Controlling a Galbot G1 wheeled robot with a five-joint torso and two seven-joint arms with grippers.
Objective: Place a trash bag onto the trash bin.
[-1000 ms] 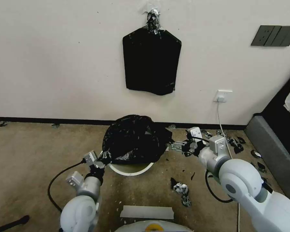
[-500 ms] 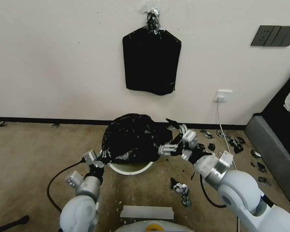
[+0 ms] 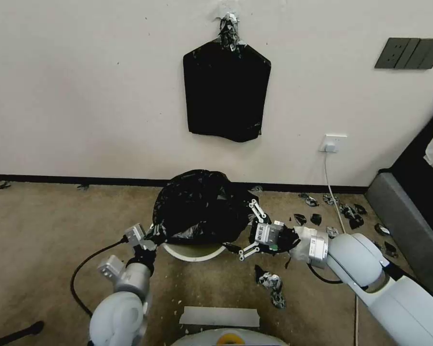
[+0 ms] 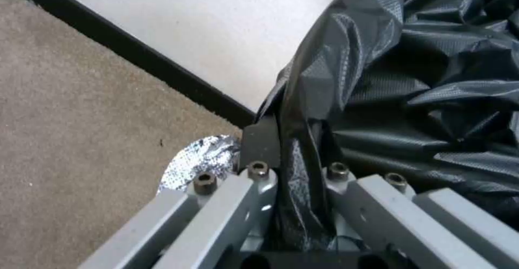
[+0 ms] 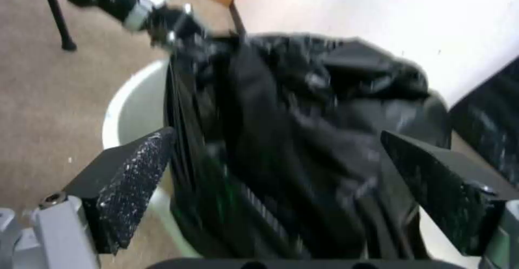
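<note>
Here the trash bag (image 3: pixel 197 206) lies bunched over the far part of the trash bin (image 3: pixel 193 253), which stands on the carpet floor (image 3: pixel 43 230) near the wall (image 3: pixel 82 96); only the bin's near cream rim shows beneath the crinkled black plastic. The left claw (image 3: pixel 146 239) sits at the bin's left edge, pinched tight on a gathered fold of the bag, and the left wrist view shows the film squeezed between its two fingers (image 4: pixel 259 139). The right claw (image 3: pixel 248 230) is at the bin's right side with its jaws spread wide, one finger up by the bag, the other down by the rim, holding nothing. In the right wrist view its two dark pads (image 5: pixel 135 171) flank the bag (image 5: pixel 303 139) without touching it. A flat black bag pack (image 3: pixel 226 91) hangs on the wall beyond, and torn black scraps (image 3: pixel 341 211) litter the floor to the right.
</note>
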